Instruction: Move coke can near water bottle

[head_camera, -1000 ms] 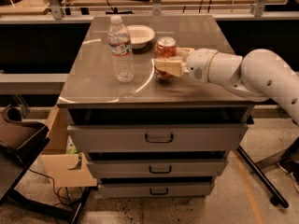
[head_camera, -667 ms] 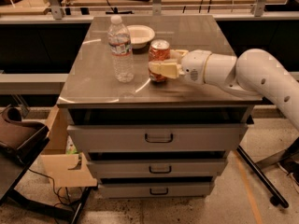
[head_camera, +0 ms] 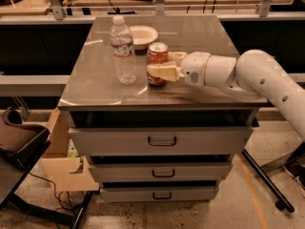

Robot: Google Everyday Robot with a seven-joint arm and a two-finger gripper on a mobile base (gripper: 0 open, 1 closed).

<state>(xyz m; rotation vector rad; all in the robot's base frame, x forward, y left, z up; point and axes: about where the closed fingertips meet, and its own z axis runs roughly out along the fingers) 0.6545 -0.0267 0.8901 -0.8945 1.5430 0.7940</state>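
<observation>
The coke can (head_camera: 157,53), red-orange with a silver top, stands upright on the grey cabinet top (head_camera: 95,87), a short way right of the water bottle (head_camera: 123,51). The bottle is clear and ribbed, with a white cap and a coloured label band. My gripper (head_camera: 162,66) reaches in from the right on a white arm (head_camera: 248,75). Its cream fingers (head_camera: 162,72) are opening around the can's middle.
A white bowl (head_camera: 143,34) sits behind the bottle and can. The cabinet has three drawers with dark handles (head_camera: 162,140). A cardboard box (head_camera: 62,166) stands at the lower left. A dark metal leg (head_camera: 267,185) slants across the floor at right.
My gripper has carried the can leftward across the cabinet top, closer to the water bottle. The bottle and bowl have not moved.
</observation>
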